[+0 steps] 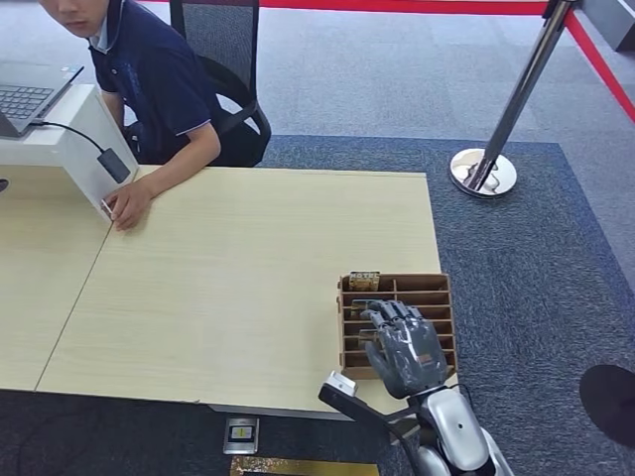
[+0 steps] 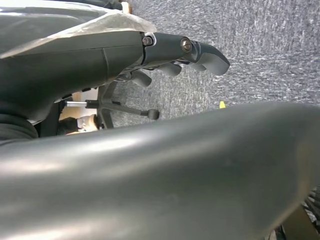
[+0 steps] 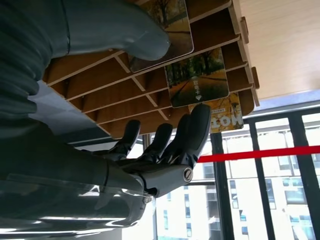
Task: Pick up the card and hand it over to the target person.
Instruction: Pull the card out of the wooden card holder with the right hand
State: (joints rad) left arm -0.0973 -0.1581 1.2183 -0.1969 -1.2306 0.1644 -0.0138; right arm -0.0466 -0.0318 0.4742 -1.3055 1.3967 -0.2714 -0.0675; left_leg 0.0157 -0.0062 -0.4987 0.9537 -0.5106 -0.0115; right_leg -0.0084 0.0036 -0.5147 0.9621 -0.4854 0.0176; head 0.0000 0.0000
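At the upper left of the head view, the person (image 1: pixel 154 74) is being seen seated behind the light wooden table (image 1: pixel 224 278), one forearm laid on it beside a white stand carrying a laptop (image 1: pixel 30 99). A wide stretch of bare tabletop is being left open between that person and the wooden slotted card rack (image 1: pixel 438 297) at the lower right. The right hand (image 1: pixel 404 347) is being held over the rack, fingers (image 3: pixel 196 130) apart and extended, with nothing gripped; in the right wrist view the thumb appears to be lying close against the picture cards (image 3: pixel 196 80) standing in the slots.

The cards stand apart, each in its own slot, but the rack may be dragged as one is drawn out. The rack is sitting near the table's front and right edges, so a pushed rack or a dropped card could be lost to the carpet. In the left wrist view the left hand (image 2: pixel 177 55) is being hung over the floor, fingers loosely curled, holding nothing.
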